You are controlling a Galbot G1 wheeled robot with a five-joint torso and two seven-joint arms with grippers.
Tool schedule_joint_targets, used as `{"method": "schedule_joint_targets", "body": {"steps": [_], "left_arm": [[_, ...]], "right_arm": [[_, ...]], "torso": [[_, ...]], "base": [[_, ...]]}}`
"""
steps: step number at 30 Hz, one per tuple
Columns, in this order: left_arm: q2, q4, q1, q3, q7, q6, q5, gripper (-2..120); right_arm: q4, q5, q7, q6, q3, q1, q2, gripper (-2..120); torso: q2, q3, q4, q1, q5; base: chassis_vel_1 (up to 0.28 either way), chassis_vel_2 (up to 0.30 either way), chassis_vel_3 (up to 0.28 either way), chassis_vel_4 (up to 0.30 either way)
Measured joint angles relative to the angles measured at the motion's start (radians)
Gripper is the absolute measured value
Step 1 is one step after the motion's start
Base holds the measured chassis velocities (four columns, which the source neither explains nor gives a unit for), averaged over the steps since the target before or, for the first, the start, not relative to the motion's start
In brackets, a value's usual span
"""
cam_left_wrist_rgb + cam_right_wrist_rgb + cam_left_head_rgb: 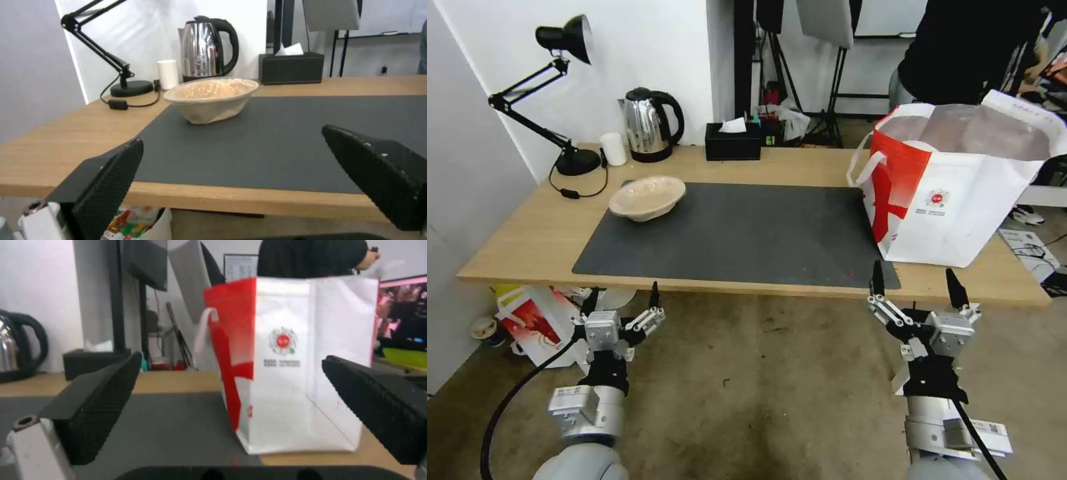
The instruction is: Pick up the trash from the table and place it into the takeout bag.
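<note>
Left end effector [622, 295]: held low in front of the near edge of the bench [527, 240], below its top, fingers spread apart and holding nothing. Right end effector [915, 280]: likewise off the near edge, at the far right, fingers wide apart and empty.

A dark grey mat [740, 233] covers the middle of the bench. One piece of trash is on the bench: a shallow beige bowl [648, 197] sits on the mat's far left corner, tilted slightly, well apart from both end effectors. In the left wrist view the bowl [211, 99] lies ahead, between the two finger pads [109, 186].

The takeout bag [954, 180] stands upright at the right end of the bench, partly on the mat's right edge, mouth open, silver lining visible, white handle [864, 163] hanging on its left side. It stands just beyond the right end effector.

Along the back edge: desk lamp [560, 93], small white cup [613, 149], steel kettle [650, 125], black tissue box [733, 141].
</note>
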Motion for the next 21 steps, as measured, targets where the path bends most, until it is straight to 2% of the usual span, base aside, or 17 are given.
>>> {"method": "schedule_joint_targets", "body": {"steps": [21], "left_arm": [[-0.007, -0.002, 0.003, -0.001, 0.0, -0.002, 0.002, 100]], "right_arm": [[-0.059, -0.013, -0.009, 0.006, -0.037, -0.032, -0.02, 100]], "torso": [[0.0, 0.0, 0.0, 0.0, 0.0]], "base": [[0.0, 0.0, 0.0, 0.0]]}}
